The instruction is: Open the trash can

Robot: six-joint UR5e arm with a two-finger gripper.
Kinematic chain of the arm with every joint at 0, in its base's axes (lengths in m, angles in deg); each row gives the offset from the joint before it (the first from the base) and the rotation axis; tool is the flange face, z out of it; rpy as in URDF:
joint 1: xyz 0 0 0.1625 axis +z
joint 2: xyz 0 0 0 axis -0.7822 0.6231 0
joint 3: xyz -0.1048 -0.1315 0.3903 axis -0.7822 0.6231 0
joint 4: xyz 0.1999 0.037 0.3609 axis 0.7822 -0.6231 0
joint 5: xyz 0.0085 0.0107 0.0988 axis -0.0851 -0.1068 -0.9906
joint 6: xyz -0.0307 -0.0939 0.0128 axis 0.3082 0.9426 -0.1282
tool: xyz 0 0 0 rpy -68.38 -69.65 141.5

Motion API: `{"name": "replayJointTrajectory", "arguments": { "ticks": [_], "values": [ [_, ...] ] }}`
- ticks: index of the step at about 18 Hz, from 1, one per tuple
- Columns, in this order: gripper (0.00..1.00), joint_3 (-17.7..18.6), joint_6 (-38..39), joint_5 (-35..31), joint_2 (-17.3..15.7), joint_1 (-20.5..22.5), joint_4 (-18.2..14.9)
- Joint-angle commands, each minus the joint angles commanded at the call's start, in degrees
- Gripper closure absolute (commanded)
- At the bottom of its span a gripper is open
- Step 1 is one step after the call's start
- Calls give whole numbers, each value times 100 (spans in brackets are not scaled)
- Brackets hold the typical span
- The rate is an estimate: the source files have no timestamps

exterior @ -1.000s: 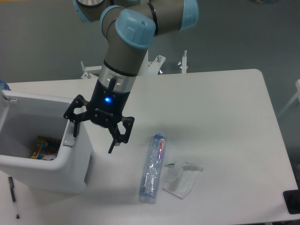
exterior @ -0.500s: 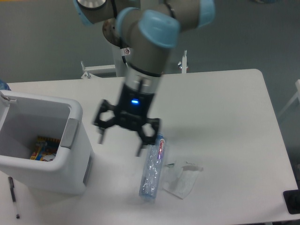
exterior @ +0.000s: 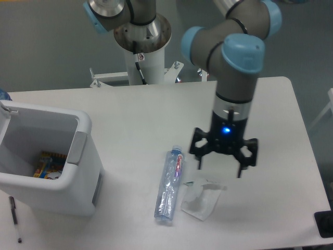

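The trash can point(exterior: 49, 166) sits at the left edge of the desk point(exterior: 156, 112), toward the near-left corner, and its top is open: the inside walls show, and some colourful rubbish point(exterior: 46, 165) lies on its floor. A white piece at the far-left rim may be the raised lid, though it is cut off by the edge of the view, so I cannot be sure. The grey tab point(exterior: 76, 148) on the rim facing the middle of the desk is clear of anything pressing it. Judged from this, the opening itself looks done.

The gripper point(exterior: 223, 159) hangs well apart from the trash can, over the right half of the desk, its 2 fingers spread wide and holding nothing. It points down at a slant with a blue light lit on its body. It stands above and slightly behind a crumpled clear wrapper point(exterior: 202, 198), which lies near the front edge of the desk; the height above it cannot be judged. With the fingers apart and roughly over loose litter, this pose probably suits a pick from above better than any further work on the bin.

A flattened clear plastic bottle point(exterior: 168, 185) lies just beside the wrapper, lengthwise toward the front edge, between the wrapper and the trash can. A black pen point(exterior: 14, 216) lies at the near-left corner, in front of the trash can.
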Motion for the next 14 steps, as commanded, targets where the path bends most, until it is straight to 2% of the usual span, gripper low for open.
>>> {"name": "replayJointTrajectory", "arguments": {
  "ticks": [2, 3, 14],
  "values": [
    [0, -203, -302, -380, 123, 9, -538],
    [0, -204, -354, -381, 124, 9, -601],
    [0, 7, -302, -408, 168, -61, -453]
  ]
}}
